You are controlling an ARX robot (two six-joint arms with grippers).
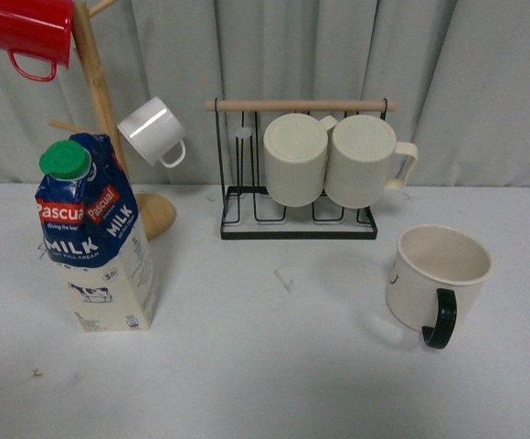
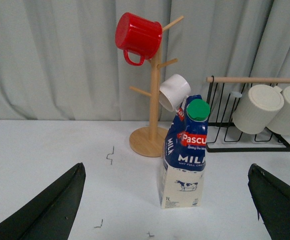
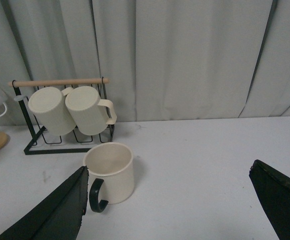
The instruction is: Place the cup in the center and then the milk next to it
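Cup [image 1: 434,274]: stood upright on the right side of the table [image 1: 265,393], mouth up, well right of the center patch [image 1: 279,315].
Cup's axis: vertical. Its black handle [image 1: 442,318] pointed toward the near edge and a little right.
Right claw [image 3: 168,169]: spread wide and empty. The cup sat just ahead of it, closer to one finger [image 3: 55,212] than to the other and not yet between them.
Nearer arm: my right, I judged. The cup showed left of the middle in the right wrist view and did not show in the left one at all.
Coming move: turned on that offset. I reckoned the right claw had to line up over the rim or body, clear of the handle, before it could carry the cup left.
Milk carton [image 1: 96,238]: stood upright at the left, about level with the cup, green cap [image 1: 65,160] on top and label facing the near side.
Left claw [image 2: 166,169]: also spread wide and holding nothing, with the carton straight ahead between its fingers' lines but farther off.
Background: two ribbed mugs [image 1: 333,157] lay in the wire rack [image 1: 297,229] at the far side, apart from the cup.
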